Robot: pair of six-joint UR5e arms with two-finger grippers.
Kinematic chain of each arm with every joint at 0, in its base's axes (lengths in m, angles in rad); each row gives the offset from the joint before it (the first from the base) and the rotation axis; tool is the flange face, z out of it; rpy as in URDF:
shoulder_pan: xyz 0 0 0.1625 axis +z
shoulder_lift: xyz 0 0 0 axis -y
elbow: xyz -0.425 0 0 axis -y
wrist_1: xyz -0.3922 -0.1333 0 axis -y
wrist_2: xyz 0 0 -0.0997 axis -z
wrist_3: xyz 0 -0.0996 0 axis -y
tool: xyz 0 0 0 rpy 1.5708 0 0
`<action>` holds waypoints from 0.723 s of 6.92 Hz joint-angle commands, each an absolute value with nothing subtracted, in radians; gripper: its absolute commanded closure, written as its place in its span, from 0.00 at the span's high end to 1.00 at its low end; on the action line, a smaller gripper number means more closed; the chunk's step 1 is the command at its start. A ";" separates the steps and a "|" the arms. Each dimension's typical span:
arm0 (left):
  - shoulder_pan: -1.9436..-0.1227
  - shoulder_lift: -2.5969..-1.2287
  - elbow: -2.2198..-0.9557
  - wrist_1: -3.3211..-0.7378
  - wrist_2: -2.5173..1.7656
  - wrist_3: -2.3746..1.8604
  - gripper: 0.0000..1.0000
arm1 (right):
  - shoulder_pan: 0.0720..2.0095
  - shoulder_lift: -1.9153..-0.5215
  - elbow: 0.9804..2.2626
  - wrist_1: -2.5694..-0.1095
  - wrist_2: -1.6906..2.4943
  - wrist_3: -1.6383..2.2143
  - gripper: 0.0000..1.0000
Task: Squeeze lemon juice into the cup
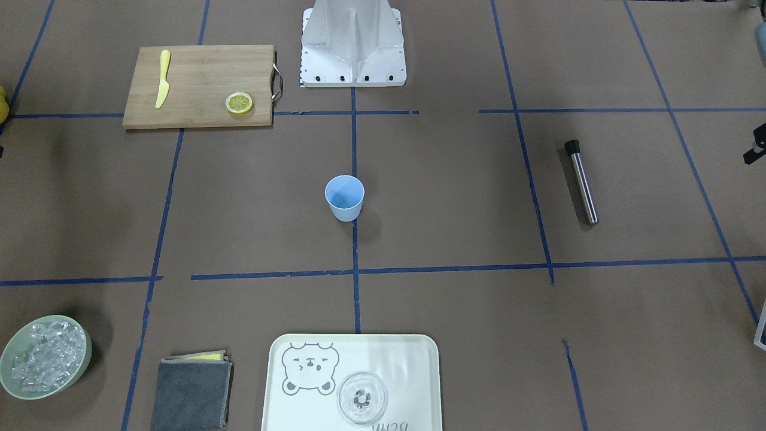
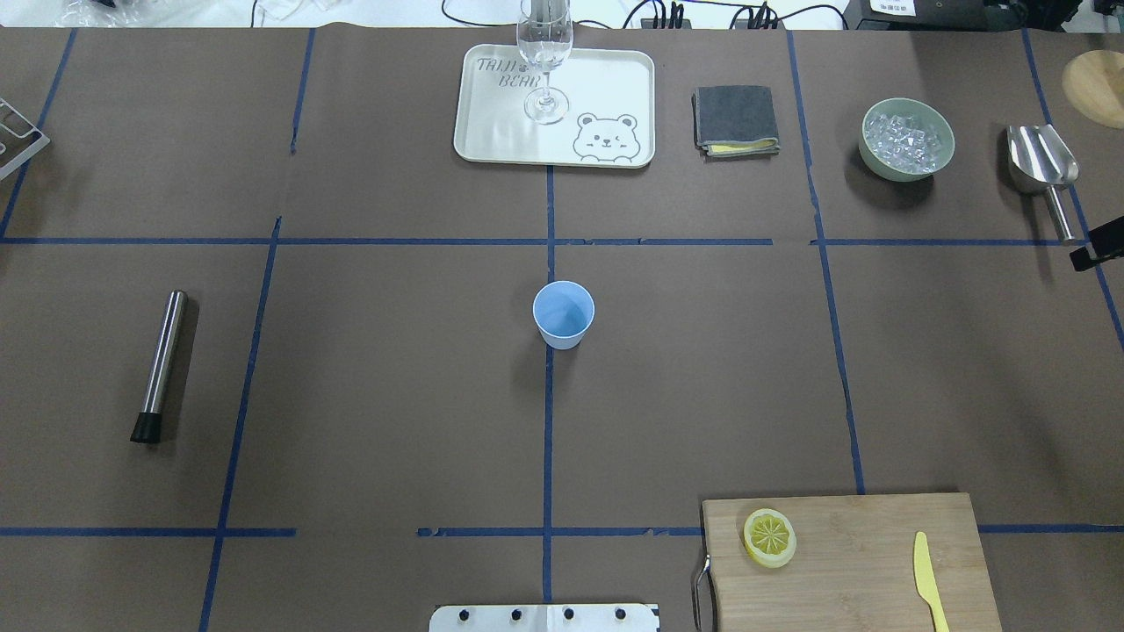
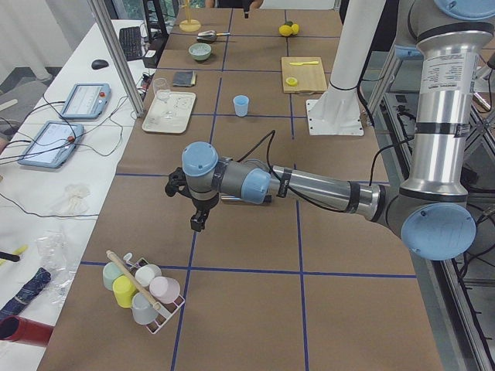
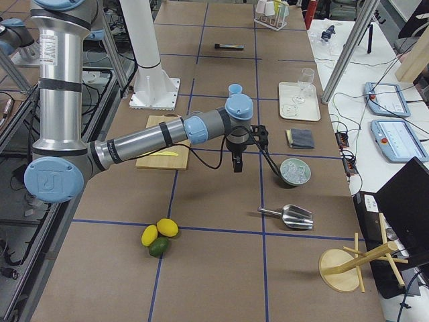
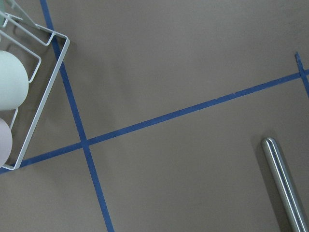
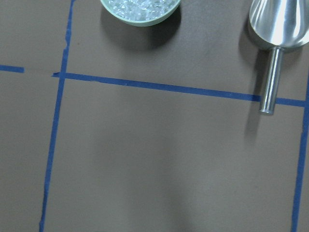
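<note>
- Nearest in the left side view is the robot's left arm point(image 3: 325, 189). It reaches out well above the table point(image 2: 395, 395). The left gripper point(image 3: 199, 222) points down at bare table and holds nothing. It is open.
- From the right side, the right arm point(image 4: 147, 144) reaches out the same way. The right gripper point(image 4: 236, 168) points down near the bowl of ice point(image 2: 904, 174), with nothing in it. Its fingers are apart.
- On the robot's right, close to its base, lies a wooden cutting board point(image 2: 861, 562).
- At the far edge is a white tray point(image 2: 492, 132) with a bear on it. A clear glass point(image 2: 545, 53) stands on it.
- Between the tray and the bowl lies a folded grey cloth point(image 2: 736, 118).
- Far to the robot's left lies a metal stick point(image 2: 162, 364) with a black end.
- Just beside the bowl lies a shiny scoop point(image 2: 1045, 167).
- In the middle of the table stands the cup point(image 2: 563, 314), upright on a blue tape line. It looks empty.
- A yellow knife point(image 2: 926, 579) lies on the board.
- The lemon point(image 2: 770, 537) lies flat on the board, near the metal handle, well apart from the cup and both grippers.
</note>
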State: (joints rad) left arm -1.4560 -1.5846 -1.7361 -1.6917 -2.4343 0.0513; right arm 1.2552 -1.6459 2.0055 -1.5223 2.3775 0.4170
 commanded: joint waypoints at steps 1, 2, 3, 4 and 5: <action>-1.454 -1.583 -1.729 -1.729 -2.434 0.052 1.00 | 1.070 -1.676 2.042 -1.267 2.356 0.800 1.00; -1.453 -1.583 -1.729 -1.730 -2.434 0.052 1.00 | 0.977 -1.684 2.055 -1.199 2.320 0.892 1.00; -1.453 -1.583 -1.730 -1.747 -2.434 0.051 1.00 | 0.765 -1.677 2.113 -1.197 2.122 1.046 1.00; -1.453 -1.583 -1.727 -1.752 -2.434 0.049 1.00 | 0.635 -1.674 2.153 -1.198 2.039 1.136 1.00; -1.453 -1.583 -1.727 -1.752 -2.434 0.051 1.00 | 0.529 -1.634 2.158 -1.206 1.999 1.241 1.00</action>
